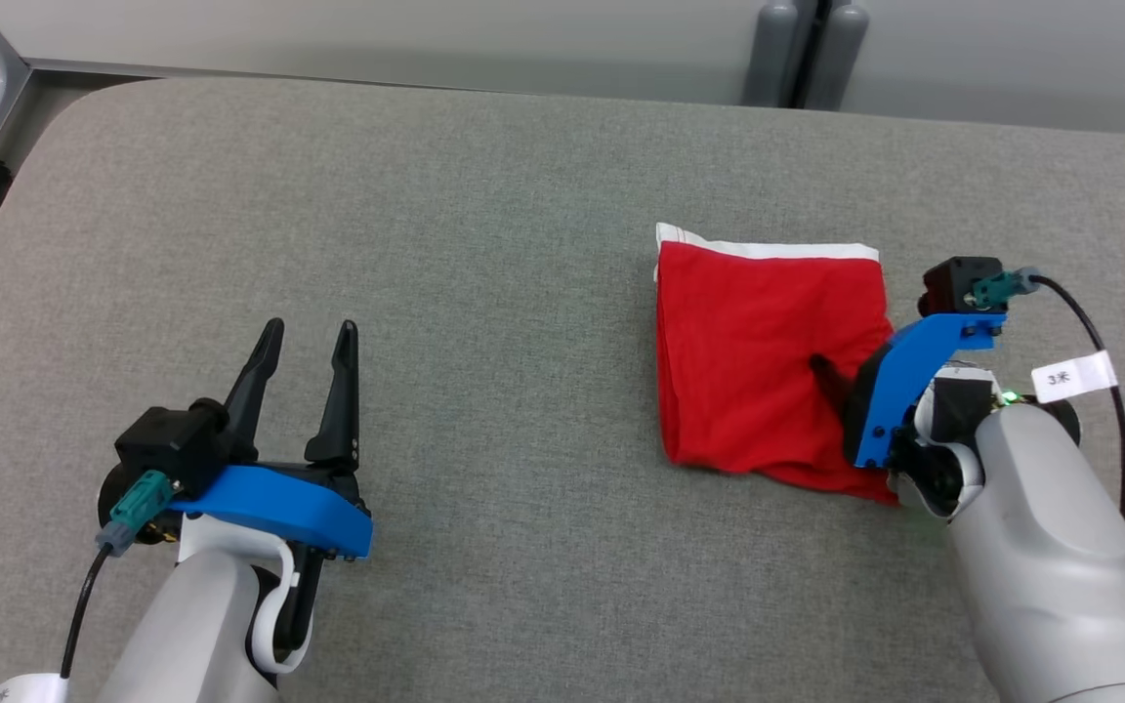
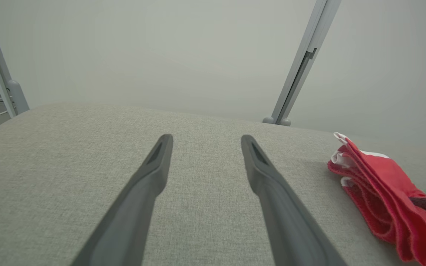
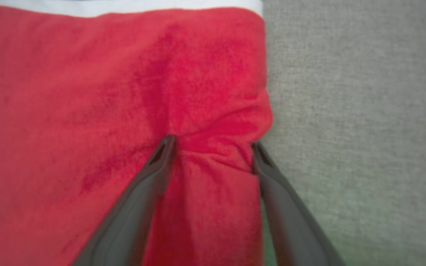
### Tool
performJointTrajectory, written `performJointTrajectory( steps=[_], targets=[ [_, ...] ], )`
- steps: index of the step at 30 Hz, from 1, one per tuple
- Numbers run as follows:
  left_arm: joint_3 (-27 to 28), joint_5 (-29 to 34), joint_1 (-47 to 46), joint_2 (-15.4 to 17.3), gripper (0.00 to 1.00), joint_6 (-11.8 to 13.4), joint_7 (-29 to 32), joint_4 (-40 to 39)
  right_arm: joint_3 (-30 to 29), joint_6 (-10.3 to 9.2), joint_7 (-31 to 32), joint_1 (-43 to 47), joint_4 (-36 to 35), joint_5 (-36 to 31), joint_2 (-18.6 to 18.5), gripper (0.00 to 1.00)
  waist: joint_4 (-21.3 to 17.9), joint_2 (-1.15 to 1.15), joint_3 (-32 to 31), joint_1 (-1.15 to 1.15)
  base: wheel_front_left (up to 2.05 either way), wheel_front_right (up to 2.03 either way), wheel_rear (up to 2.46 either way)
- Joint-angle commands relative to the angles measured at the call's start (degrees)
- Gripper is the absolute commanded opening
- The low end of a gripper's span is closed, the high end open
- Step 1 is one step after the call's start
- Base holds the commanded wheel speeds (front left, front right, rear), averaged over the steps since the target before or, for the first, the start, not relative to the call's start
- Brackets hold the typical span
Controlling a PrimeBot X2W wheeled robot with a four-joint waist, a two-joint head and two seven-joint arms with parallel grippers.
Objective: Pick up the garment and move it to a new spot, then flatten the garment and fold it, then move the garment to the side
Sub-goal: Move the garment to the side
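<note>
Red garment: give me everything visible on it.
The red garment is soft knit-looking cloth with a white band along its far edge, folded into several flat layers. It lies on the grey table, to the robot's right. The right claw, open, presses its right edge, cloth puckered between the fingers.

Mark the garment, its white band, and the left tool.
garment (image 1: 758, 361), head view, middle of red cloth
white band (image 1: 787, 251), head view, middle of strip
left tool (image 1: 312, 330), head view, gap between fingertips
</note>
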Motion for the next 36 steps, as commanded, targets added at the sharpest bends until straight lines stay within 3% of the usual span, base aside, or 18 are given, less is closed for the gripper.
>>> performJointTrajectory(
  steps=[1, 9, 17, 23, 24, 25, 26, 27, 32, 36],
  targets=[
    [0.41, 0.39, -0.65, 0.12, 1.0, -0.24, -0.45, 0.31, 2.32, 0.19, 0.71, 1.0, 2.07, 1.06, 1.19, 0.0, -0.68, 0.0, -0.51, -0.01, 0.0, 0.0, 0.0],
    [3.52, -0.23, 2.96, 2.15, 1.0, 0.94, -0.79, -0.64, 13.12, 0.1, 1.18, -3.55, -2.13, 2.56, -1.92, 0.0, -7.58, 0.0, -1.55, -0.01, 0.0, 0.0, 0.0],
    [5.33, 0.88, 4.35, 5.2, 1.0, 2.2, -0.76, -4.24, 25.51, 0.11, 6.06, -8.79, -11.27, 5.36, -14.71, 0.0, -15.9, 0.0, 0.87, -0.01, 0.0, 0.0, 0.0],
    [4.93, 1.6, 1.23, 6.35, 1.0, 3.0, 1.13, -8.67, 30.88, 0.11, 8.83, -12.38, -15.07, 7.62, -25.43, 0.0, -19.14, 0.0, 5.59, -0.01, 0.0, 0.0, 0.0],
    [4.93, 1.6, 1.23, 6.35, 1.0, 3.0, 1.13, -8.67, 30.88, 0.11, 8.83, -12.38, -15.07, 7.62, -25.43, 0.0, -19.14, 0.0, 5.59, -0.01, 0.0, 0.0, 0.0],
    [4.81, 1.99, 0.05, 6.85, 1.0, 3.09, 1.98, -10.34, 32.86, 0.1, 9.5, -13.0, -16.37, 9.23, -30.67, 0.0, -20.27, 0.0, 7.87, -0.01, 0.0, 0.0, 0.0],
    [4.56, 2.21, -0.21, 7.09, 1.0, 3.17, 2.32, -11.02, 33.74, 0.1, 9.47, -13.13, -16.64, 9.62, -32.5, 0.0, -20.49, 0.0, 8.64, -0.01, 0.0, 0.0, 0.0],
    [4.56, 2.21, -0.21, 7.09, 1.0, 3.17, 2.32, -11.02, 33.74, 0.1, 9.47, -13.13, -16.64, 9.62, -32.5, 0.0, -20.49, 0.0, 8.64, -0.01, 0.0, 0.0, 0.0],
    [4.43, 2.72, -1.21, 8.22, 1.0, 3.89, 3.98, -13.86, 35.12, 0.1, 6.56, -14.29, -15.57, 7.67, -39.3, 0.0, -21.18, 0.0, 12.03, -0.01, 0.0, 0.0, 0.0],
    [4.63, 3.09, -2.02, 9.47, 1.0, 4.13, 5.32, -16.18, 33.57, 0.1, 1.26, -14.42, -12.15, 4.81, -40.7, 0.0, -21.22, 0.0, 14.38, -0.01, 0.0, 0.0, 0.0]
  ],
)
